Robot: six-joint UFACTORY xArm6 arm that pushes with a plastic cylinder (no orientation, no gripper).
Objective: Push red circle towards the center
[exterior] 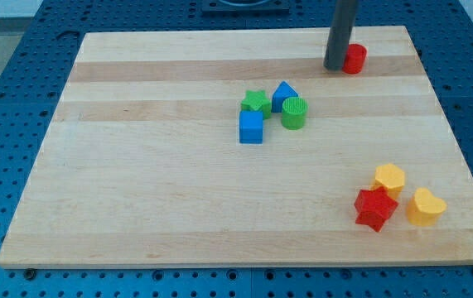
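Nearest the view's bottom, at its right, a red star is seen touching a yellow hexagon above it and lying just beside a yellow heart. Further up, near the middle of the wooden board, a blue cube, a green star, a blue triangular block and a green cylinder are clustered together. Farthest away, close to the board's top edge toward the view's right, the red circle is found, well apart from the centre. My tip is placed against its left side, touching or nearly so; no claw is fitted, so nothing is opened or held. The task is judged barely begun: the whole push down and leftward remains, and the tip would first have to be brought round to the circle's upper right. No long axis or heading can be assigned to a round block.
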